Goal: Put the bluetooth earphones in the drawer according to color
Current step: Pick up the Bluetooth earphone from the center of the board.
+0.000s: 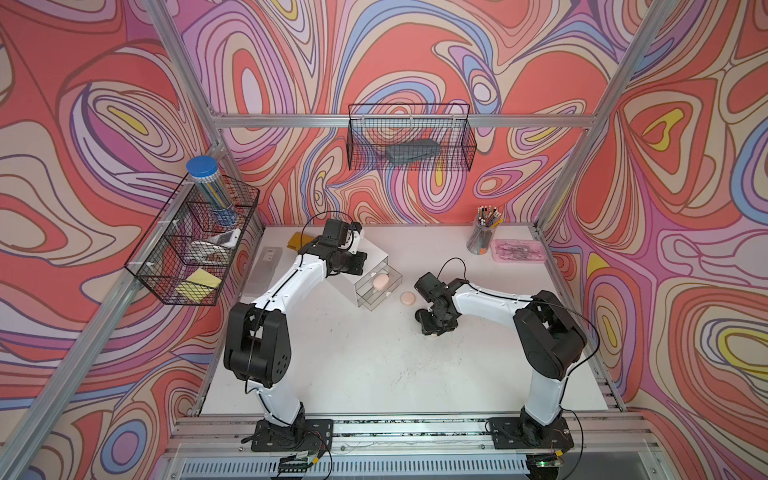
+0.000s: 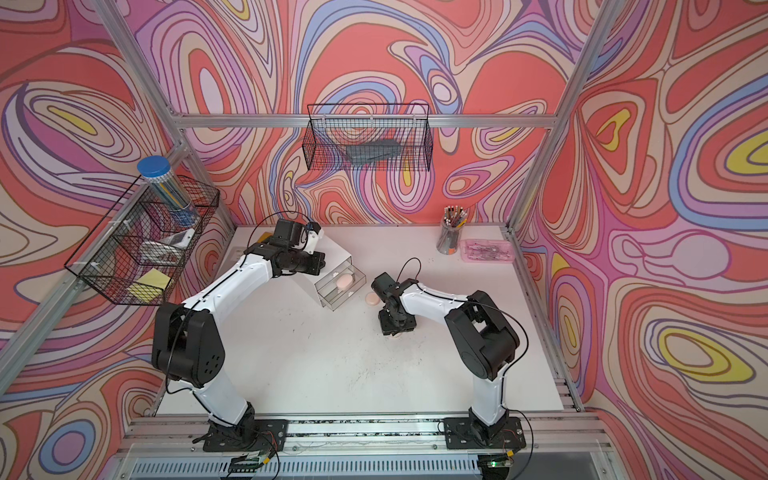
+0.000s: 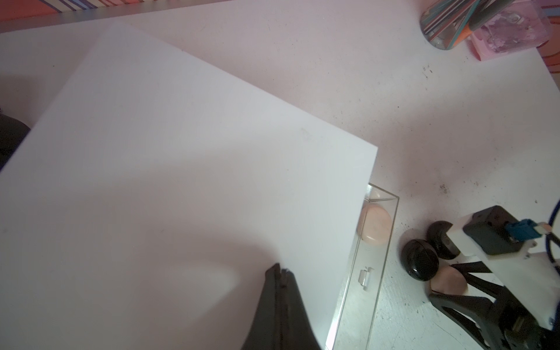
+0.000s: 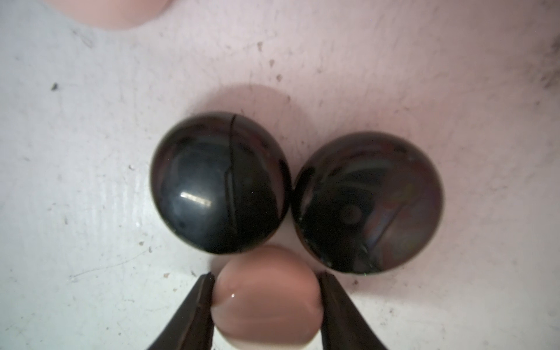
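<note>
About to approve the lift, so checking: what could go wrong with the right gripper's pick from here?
1. The pink case between the jaws of the right gripper looks to touch both black cases; lifting may knock them away.
2. The fingers flank its rounded end, so the smooth shell may slip out.
3. The open drawer already holds another pink case, so a careless drop could bounce off it.

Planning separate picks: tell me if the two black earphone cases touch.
Touching. In the right wrist view the seamed black case and the other black case meet side to side, no gap showing.
</note>
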{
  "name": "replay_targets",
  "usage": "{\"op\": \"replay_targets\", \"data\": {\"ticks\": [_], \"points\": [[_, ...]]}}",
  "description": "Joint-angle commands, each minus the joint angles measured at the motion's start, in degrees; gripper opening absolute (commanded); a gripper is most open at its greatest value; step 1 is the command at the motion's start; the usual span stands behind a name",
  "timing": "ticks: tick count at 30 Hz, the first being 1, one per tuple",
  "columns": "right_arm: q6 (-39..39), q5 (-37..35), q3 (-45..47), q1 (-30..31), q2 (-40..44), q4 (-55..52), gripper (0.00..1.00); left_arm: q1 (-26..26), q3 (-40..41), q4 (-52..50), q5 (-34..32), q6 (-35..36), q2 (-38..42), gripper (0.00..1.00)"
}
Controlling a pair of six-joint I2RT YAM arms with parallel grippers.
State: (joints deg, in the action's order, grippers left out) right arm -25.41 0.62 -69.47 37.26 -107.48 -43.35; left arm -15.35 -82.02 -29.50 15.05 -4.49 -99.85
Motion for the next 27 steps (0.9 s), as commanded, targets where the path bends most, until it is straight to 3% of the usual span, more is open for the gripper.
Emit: {"op": "replay_targets", "data": {"ticks": [1, 14, 27], "points": [[-0.70, 0.60, 1.06, 0.81, -0.34, -0.57, 0.43, -0.55, 1.84, -9.00, -0.37, 0.31, -4.06, 0.00], [2.05, -1.10, -11.72, 0.87, 2.67, -2.49, 0.42, -0.55, 1.73, -9.07, 0.01, 0.03, -3.88, 0.00], [4.90, 0.35, -33.44, 0.87, -9.84, 1.43, 0.42, -0.98, 1.69, -9.09, 0.19, -0.21, -3.77, 0.00]]}}
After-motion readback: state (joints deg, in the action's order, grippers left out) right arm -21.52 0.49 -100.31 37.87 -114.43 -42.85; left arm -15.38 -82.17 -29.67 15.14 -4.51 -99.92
